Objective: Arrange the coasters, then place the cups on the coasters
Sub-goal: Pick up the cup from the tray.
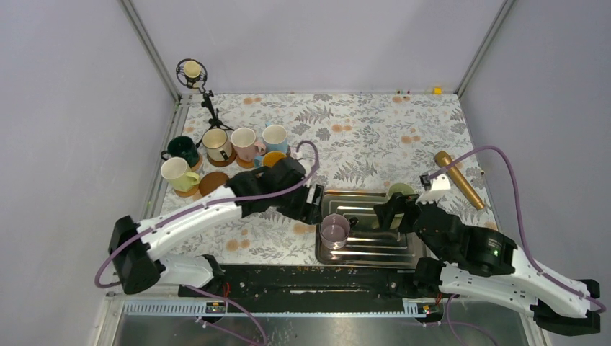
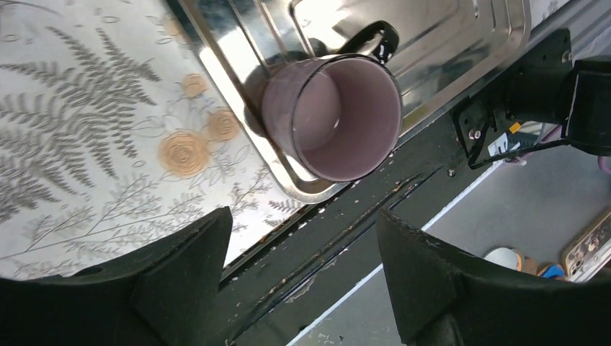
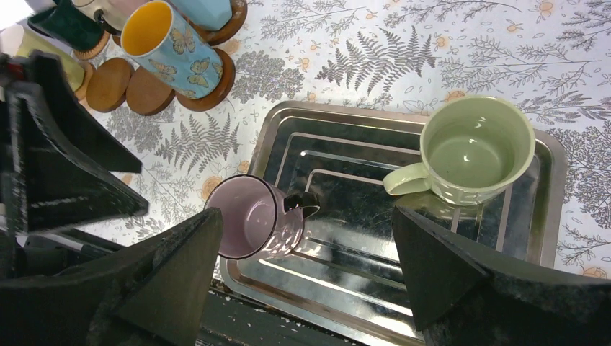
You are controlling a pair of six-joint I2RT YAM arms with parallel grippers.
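Observation:
A mauve cup [image 1: 335, 231] stands in the near-left corner of the steel tray [image 1: 375, 249]. My left gripper [image 1: 315, 205] hovers open just left of it, and the cup [image 2: 339, 115] lies beyond its empty fingertips [image 2: 227, 216]. A pale green cup [image 3: 475, 148] sits at the tray's far right. My right gripper [image 3: 308, 213] is open above the tray, holding nothing, with the mauve cup [image 3: 256, 216] by its left finger. At the back left, several cups [image 1: 216, 144] stand on coasters, including a blue butterfly cup [image 3: 173, 47]. Two bare coasters [image 3: 108, 83] lie next to them.
A gold microphone [image 1: 457, 180] lies right of the tray. A small microphone on a black stand [image 1: 192, 72] rises at the back left corner. The black rail [image 2: 346, 238] runs along the table's near edge.

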